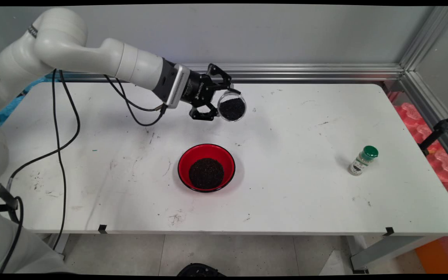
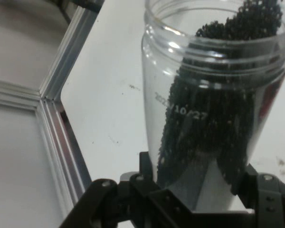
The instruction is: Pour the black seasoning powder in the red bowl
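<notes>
My gripper (image 1: 217,100) is shut on a clear plastic jar (image 1: 231,107) holding black grains. The jar is tipped on its side above the table, up and slightly right of a red bowl (image 1: 224,155) that holds a pile of the same black grains (image 1: 206,173). In the hand view the jar (image 2: 213,109) fills the middle, clamped between the gripper (image 2: 199,190) fingers, with the grains lying along its right-hand wall up to the open mouth.
A small spice bottle with a green cap (image 1: 363,160) stands upright at the right of the white table (image 1: 309,194). An aluminium rail (image 1: 305,72) runs along the far edge and down the right side. Black cables (image 1: 62,147) hang at the left.
</notes>
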Available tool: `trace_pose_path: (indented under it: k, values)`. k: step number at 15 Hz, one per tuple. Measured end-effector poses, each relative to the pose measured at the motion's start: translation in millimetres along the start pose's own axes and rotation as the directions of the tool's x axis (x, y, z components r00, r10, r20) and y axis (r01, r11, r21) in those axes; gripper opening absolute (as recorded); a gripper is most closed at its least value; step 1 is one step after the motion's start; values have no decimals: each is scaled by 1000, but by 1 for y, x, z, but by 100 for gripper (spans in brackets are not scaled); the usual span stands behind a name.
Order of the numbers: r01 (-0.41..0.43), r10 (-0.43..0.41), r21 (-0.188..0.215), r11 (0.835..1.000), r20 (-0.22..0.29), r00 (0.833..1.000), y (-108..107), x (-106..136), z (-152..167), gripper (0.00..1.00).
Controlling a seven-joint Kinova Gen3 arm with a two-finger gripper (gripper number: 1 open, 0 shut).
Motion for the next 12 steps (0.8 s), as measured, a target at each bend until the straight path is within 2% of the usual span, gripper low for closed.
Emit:
trace_pose_path:
  k: [6,12]
  values:
    - [139,-139,-22,990,-33,990,-5,-1,7,0]
    - [245,-247,-49,968,-49,968,-7,-2,15,0]
